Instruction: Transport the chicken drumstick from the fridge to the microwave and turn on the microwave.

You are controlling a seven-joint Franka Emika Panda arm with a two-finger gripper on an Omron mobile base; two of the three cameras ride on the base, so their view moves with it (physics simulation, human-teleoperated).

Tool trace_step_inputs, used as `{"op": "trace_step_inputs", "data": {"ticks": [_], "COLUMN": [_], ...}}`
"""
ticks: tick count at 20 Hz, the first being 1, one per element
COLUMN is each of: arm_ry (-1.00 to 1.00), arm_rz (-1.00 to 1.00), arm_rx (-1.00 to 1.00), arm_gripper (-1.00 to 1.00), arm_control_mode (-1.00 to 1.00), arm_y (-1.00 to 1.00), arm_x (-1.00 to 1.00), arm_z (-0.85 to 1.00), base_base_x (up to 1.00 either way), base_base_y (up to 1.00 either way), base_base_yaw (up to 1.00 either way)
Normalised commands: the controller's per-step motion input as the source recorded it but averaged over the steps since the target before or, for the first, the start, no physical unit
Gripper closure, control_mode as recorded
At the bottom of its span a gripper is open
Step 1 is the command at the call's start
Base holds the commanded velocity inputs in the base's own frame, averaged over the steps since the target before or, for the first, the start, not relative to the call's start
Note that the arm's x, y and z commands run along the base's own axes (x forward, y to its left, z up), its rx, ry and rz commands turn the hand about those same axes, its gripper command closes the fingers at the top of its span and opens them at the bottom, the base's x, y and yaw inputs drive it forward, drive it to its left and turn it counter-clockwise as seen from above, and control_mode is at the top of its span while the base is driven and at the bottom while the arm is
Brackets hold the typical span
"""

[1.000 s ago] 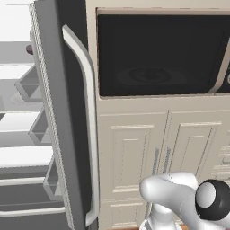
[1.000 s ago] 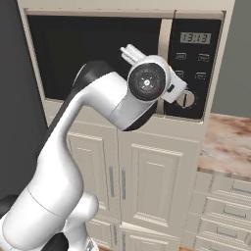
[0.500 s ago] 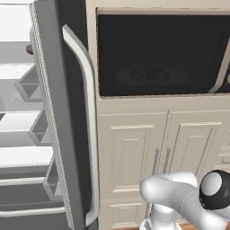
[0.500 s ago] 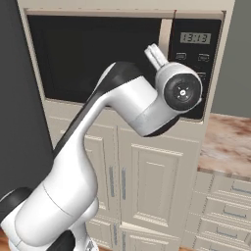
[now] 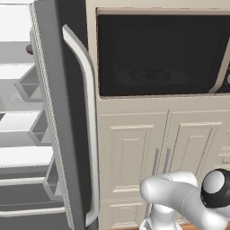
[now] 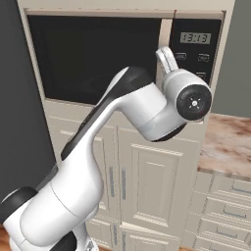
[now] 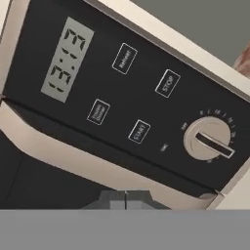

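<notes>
Microwave (image 5: 159, 56): door shut, black glass, curved tan handle (image 5: 221, 67) at its right edge; a round plate shows dimly through the glass
Control panel (image 7: 132, 102): clock display (image 7: 67, 58) reads 13:13; 4 buttons including Start (image 7: 139, 131) and Stop (image 7: 167, 83); dial (image 7: 209, 138) below them
Gripper (image 7: 126, 200): close to the panel, left of the Start button; fingertips together with only a thin seam between them
Fridge (image 5: 58, 121): door open, white shelves visible
Chicken drumstick: cannot tell where it is
Cabinets (image 6: 147, 181): cream doors below the microwave
</notes>
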Motion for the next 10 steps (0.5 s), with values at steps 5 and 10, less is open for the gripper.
{"op": "trace_step_inputs", "data": {"ticks": [5,10], "arm_ry": [-0.03,-0.02], "arm_rz": [-0.02,-0.04], "arm_rx": [0.11,0.08], "arm_gripper": [1.00,1.00], "arm_control_mode": [-1.00,-1.00], "arm_y": [-0.02,0.00], "arm_x": [0.10,0.17], "arm_z": [-0.06,-0.04], "base_base_x": [0.00,0.00], "base_base_y": [0.00,0.00], "base_base_yaw": [0.00,0.00]}}
